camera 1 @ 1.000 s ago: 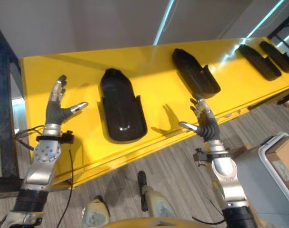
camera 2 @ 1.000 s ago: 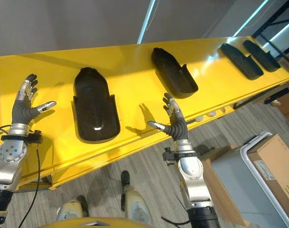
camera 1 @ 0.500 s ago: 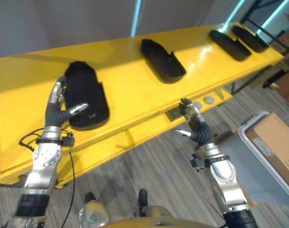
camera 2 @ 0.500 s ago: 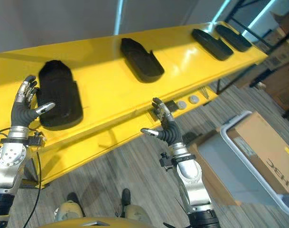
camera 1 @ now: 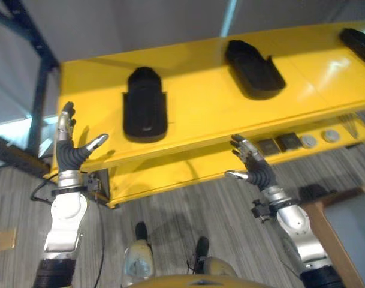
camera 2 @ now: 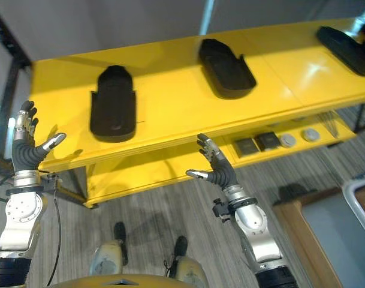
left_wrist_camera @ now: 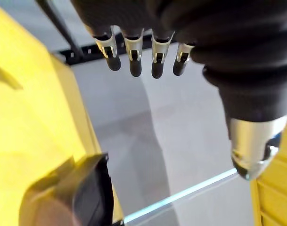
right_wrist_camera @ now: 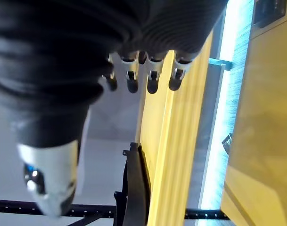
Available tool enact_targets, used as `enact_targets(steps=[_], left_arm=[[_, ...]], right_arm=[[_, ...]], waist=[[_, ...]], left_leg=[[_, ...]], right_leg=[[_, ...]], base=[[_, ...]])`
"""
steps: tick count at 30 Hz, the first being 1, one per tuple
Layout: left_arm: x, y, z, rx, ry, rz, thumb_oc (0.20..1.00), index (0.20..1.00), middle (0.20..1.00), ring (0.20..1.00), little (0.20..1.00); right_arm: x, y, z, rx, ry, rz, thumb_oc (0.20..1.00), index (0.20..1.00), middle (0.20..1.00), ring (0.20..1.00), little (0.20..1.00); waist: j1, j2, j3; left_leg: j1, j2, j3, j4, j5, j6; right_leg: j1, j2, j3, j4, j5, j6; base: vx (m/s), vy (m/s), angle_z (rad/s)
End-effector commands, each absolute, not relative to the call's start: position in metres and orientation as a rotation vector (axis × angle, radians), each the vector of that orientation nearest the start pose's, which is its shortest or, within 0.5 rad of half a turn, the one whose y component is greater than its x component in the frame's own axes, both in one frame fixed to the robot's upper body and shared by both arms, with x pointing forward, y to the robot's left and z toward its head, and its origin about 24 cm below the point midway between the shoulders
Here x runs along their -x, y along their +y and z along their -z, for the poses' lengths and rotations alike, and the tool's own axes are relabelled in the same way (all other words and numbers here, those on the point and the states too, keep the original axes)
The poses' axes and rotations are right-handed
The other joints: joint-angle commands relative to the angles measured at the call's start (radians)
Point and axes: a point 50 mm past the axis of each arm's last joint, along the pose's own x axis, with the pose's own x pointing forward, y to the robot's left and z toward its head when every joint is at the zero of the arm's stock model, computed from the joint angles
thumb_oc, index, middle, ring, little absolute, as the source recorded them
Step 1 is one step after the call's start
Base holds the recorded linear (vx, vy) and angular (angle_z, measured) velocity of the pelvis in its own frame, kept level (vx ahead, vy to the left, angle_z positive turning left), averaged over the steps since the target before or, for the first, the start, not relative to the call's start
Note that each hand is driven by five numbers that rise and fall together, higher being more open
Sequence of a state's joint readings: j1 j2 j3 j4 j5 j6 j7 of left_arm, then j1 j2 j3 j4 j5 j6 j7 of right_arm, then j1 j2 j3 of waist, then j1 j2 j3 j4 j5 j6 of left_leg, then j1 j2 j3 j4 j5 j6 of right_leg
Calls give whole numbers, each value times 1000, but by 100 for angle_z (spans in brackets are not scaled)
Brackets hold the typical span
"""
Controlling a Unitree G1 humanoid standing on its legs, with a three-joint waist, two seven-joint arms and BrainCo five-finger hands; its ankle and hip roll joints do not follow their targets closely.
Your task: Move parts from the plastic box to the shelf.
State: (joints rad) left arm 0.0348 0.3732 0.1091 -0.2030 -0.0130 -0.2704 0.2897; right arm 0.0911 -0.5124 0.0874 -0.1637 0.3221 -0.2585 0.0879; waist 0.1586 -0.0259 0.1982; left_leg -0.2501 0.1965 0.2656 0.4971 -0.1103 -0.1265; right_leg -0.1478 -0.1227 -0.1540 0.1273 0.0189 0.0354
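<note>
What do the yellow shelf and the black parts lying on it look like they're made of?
The shelf looks like painted metal or a hard glossy board: smooth yellow surface with bright glare from the lights. The black part on the left and the black part to its right look like moulded plastic, dark with a slight sheen and rounded shaped edges, though rubber or composite is possible.

Glossy yellow shelf (camera 1: 200,108) carries black plastic parts (camera 1: 145,103).

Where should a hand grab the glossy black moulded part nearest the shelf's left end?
Probably across the narrower rounded upper end of the glossy black moulded part, reaching over the front edge of the yellow shelf. It lies flat, lengthwise front to back, with side tabs widening its middle. The open left hand is nearest; the right hand is held above shelf height, out in front of the edge.
</note>
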Motion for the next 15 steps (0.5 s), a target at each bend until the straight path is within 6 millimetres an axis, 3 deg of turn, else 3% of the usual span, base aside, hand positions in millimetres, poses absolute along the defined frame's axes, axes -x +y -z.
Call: enact_targets(steps=[1, 2, 3, 4, 5, 6, 7, 8, 11, 12, 15], left_arm=[[-234, 231, -166, -419, -686, -254, 1000, 1000, 1000, 1000, 1000], [-234, 232, -164, -419, -672, -256, 1000, 1000, 1000, 1000, 1000], [-234, 232, -164, -425, -671, -253, 1000, 1000, 1000, 1000, 1000], [-234, 232, -164, -425, -671, -253, 1000, 1000, 1000, 1000, 1000], [-235, 231, -165, -447, -678, -233, 1000, 1000, 1000, 1000, 1000], [-235, 231, -165, -448, -677, -233, 1000, 1000, 1000, 1000, 1000], [-236, 230, -168, -465, -688, -222, 1000, 1000, 1000, 1000, 1000], [-239, 230, -175, -484, -711, -214, 1000, 1000, 1000, 1000, 1000], [-239, 231, -174, -499, -699, -201, 1000, 1000, 1000, 1000, 1000], [-240, 231, -171, -513, -682, -187, 1000, 1000, 1000, 1000, 1000], [-243, 228, -172, -509, -682, -155, 1000, 1000, 1000, 1000, 1000]], right_arm=[[-230, -197, -131, 82, -480, -242, 1000, 1000, 1000, 1000, 1000], [-228, -196, -126, 54, -462, -248, 1000, 1000, 1000, 1000, 1000], [-228, -195, -125, 47, -459, -245, 1000, 1000, 1000, 1000, 1000], [-227, -195, -125, 47, -458, -245, 1000, 1000, 1000, 1000, 1000], [-227, -196, -124, 48, -458, -235, 1000, 1000, 1000, 1000, 1000], [-227, -196, -124, 47, -457, -235, 1000, 1000, 1000, 1000, 1000], [-228, -196, -122, 40, -452, -225, 1000, 1000, 1000, 1000, 1000], [-231, -193, -121, 25, -456, -201, 1000, 1000, 1000, 1000, 1000], [-233, -188, -120, 18, -456, -197, 1000, 1000, 1000, 1000, 1000], [-234, -184, -115, 11, -443, -195, 1000, 1000, 1000, 1000, 1000], [-234, -181, -114, -19, -445, -192, 1000, 1000, 1000, 1000, 1000]], waist=[[-11, -36, -7], [-30, -15, -37], [-36, -20, -47], [-35, -20, -46], [-48, -23, -64], [-47, -25, -65], [-51, -32, -70], [-50, -48, -51], [-48, -62, -38], [-53, -65, -22], [-47, -66, -12]], left_leg=[[166, -39, -31, 156, -175, 10], [290, -11, -31, 18, -186, 10], [328, -17, -31, -73, -191, 11], [331, -18, -30, -77, -189, 11], [365, -9, -4, -215, -216, 13], [373, -12, -2, -231, -210, 13], [389, -20, 15, -304, -211, 16], [376, -43, 23, -374, -179, 15], [382, -59, 41, -423, -156, 17], [375, -61, 44, -422, -148, 23], [341, -72, 29, -397, -145, 40]], right_leg=[[5, 54, 12, 23, -119, 134], [1, 72, -3, 36, -123, 148], [-4, 65, -3, 29, -109, 160], [-3, 65, -2, 29, -109, 160], [-17, 55, -15, 14, -85, 187], [-16, 54, -15, 11, -84, 188], [-30, 48, -14, 3, -59, 207], [-61, 34, -14, 6, -3, 226], [-84, 42, -10, 14, 37, 226], [-105, 68, 36, 22, 67, 226], [-98, 70, 99, 24, 33, 226]], base=[[-89, 260, -1], [-119, 294, 3], [-79, 240, 14], [-190, 253, 23], [-123, 178, 11], [-195, 260, 2], [-264, 216, 8], [-340, 269, 13], [-209, 116, -13], [-286, 111, -27], [-173, 70, -15]])
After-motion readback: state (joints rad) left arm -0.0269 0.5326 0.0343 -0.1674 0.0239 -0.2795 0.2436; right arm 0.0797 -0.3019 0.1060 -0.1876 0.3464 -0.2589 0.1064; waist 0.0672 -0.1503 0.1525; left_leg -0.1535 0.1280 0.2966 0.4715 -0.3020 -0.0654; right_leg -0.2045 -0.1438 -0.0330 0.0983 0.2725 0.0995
